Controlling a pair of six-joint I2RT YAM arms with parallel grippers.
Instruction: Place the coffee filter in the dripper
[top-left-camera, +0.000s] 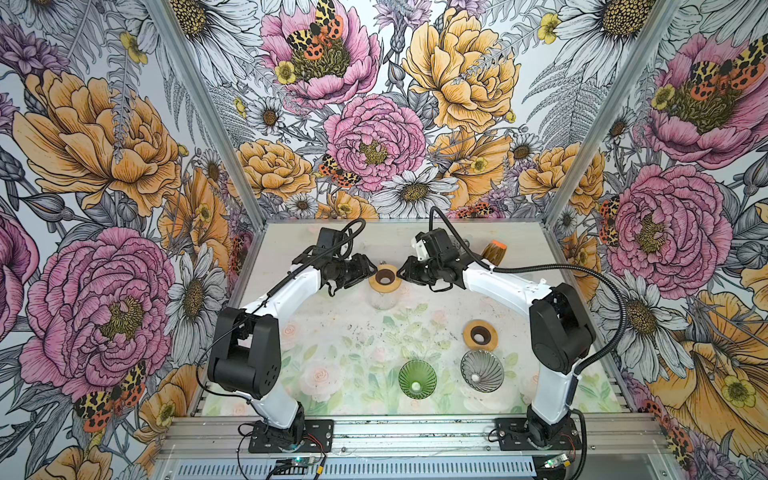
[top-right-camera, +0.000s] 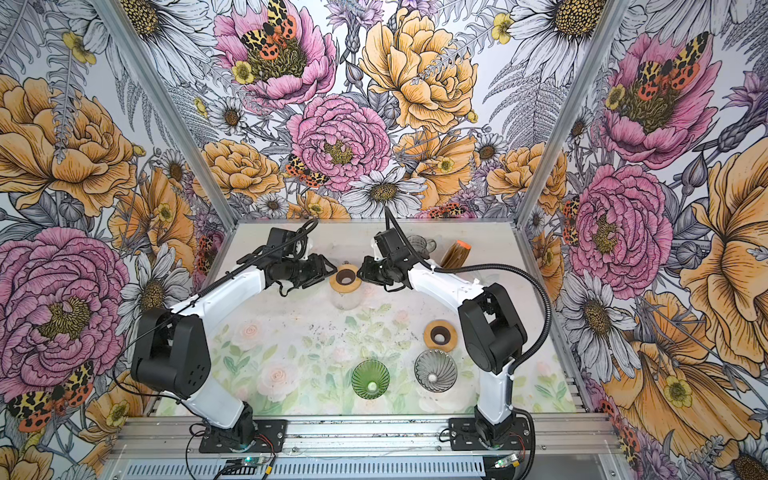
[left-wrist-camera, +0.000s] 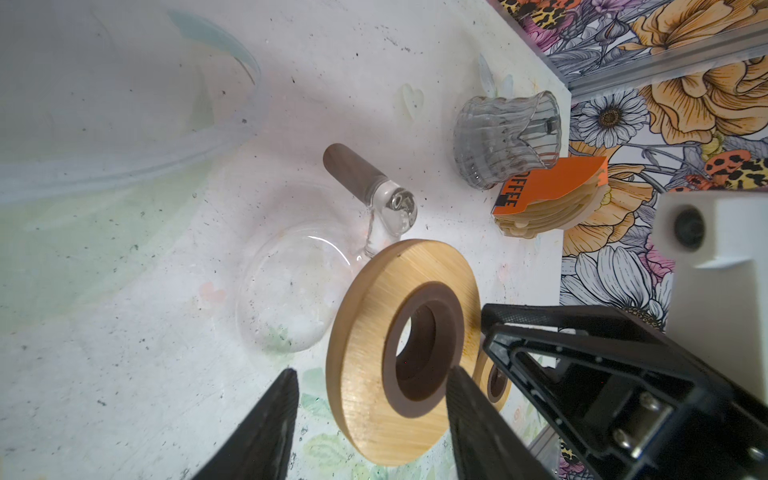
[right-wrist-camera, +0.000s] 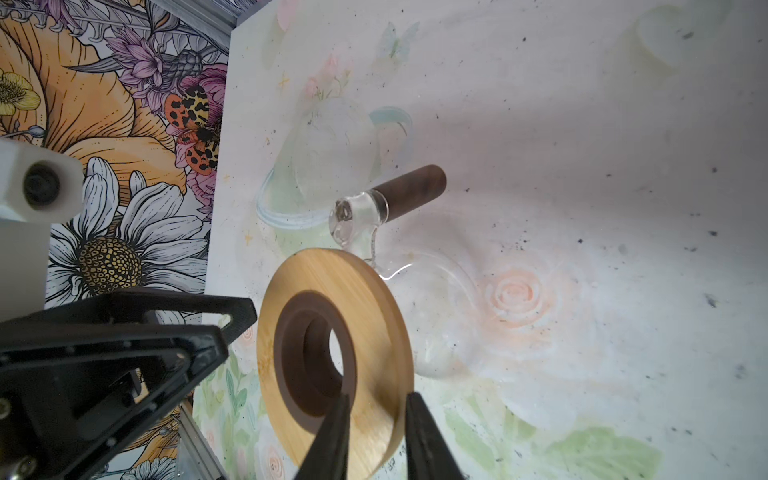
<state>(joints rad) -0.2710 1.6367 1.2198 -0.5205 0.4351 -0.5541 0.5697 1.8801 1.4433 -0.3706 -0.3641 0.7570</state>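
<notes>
Your left fingers (left-wrist-camera: 266, 428) are spread and your right fingers (right-wrist-camera: 328, 440) are narrowed, both astride the wooden ring (left-wrist-camera: 361, 332). You cannot tell whether the right ones grip it. In a top view the coffee filter stack (top-left-camera: 493, 250) stands right of centre on the table (top-left-camera: 332, 332), apart from both.

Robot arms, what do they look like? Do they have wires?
Both have curved white shells and chunky black joints. The left arm carries a thin black cable; the right arm wears a thick ribbed black hose. The left gripper and right gripper are black, with pointed, ridged fingers.
</notes>
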